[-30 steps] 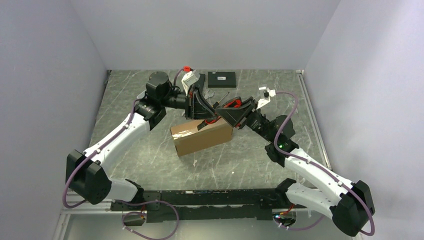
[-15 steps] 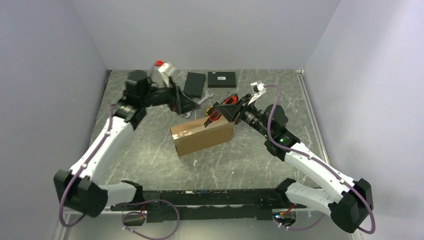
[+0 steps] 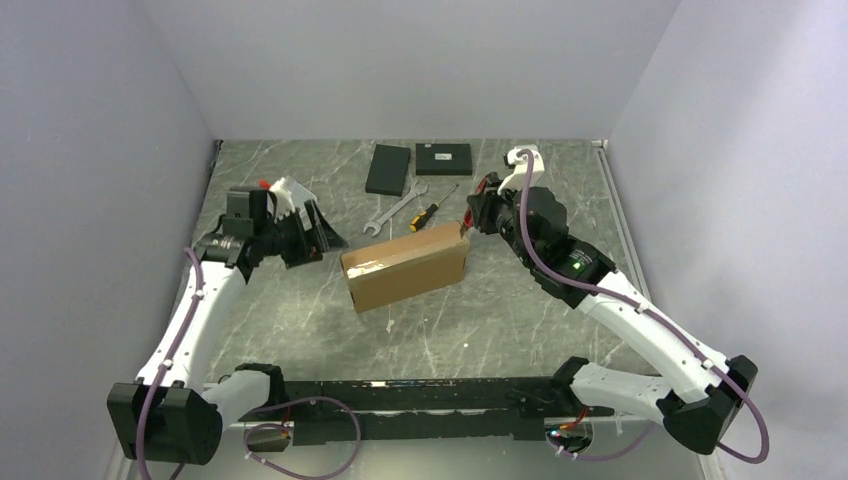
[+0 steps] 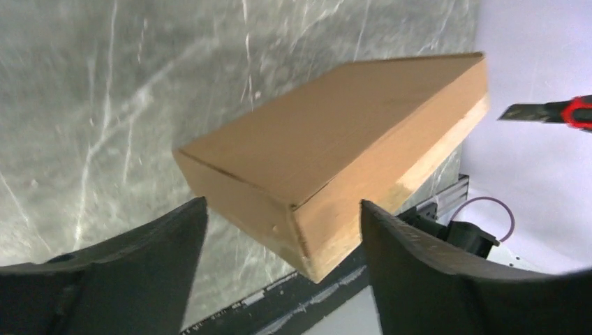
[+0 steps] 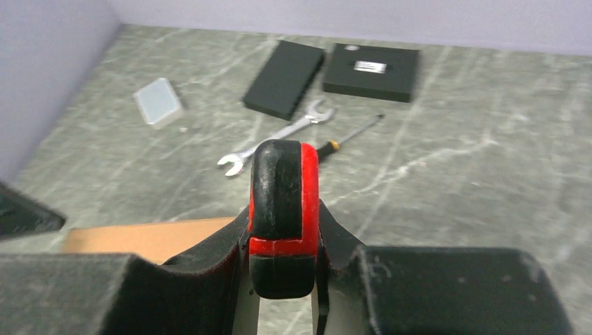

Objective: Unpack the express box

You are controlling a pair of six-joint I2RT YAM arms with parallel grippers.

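Note:
The express box [image 3: 405, 268] is a plain brown cardboard mailer lying closed mid-table, also in the left wrist view [image 4: 335, 160] and at the lower left of the right wrist view [image 5: 139, 237]. My left gripper [image 3: 318, 236] hovers just left of the box, open, nothing between its fingers [image 4: 174, 237]. My right gripper [image 3: 476, 214] hangs by the box's far right corner, shut on a red and black utility knife [image 5: 283, 202]. The knife's blade [image 4: 530, 112] shows beyond the box in the left wrist view.
Two flat black boxes [image 3: 388, 169] [image 3: 444, 158] lie at the back. A wrench [image 3: 395, 207] and a screwdriver [image 3: 432, 210] lie between them and the brown box. A small clear plastic case [image 5: 159, 102] lies at the back left.
My left gripper opened and swung back left, away from the box's far side, uncovering a black box there. My right arm drew the knife back to the right.

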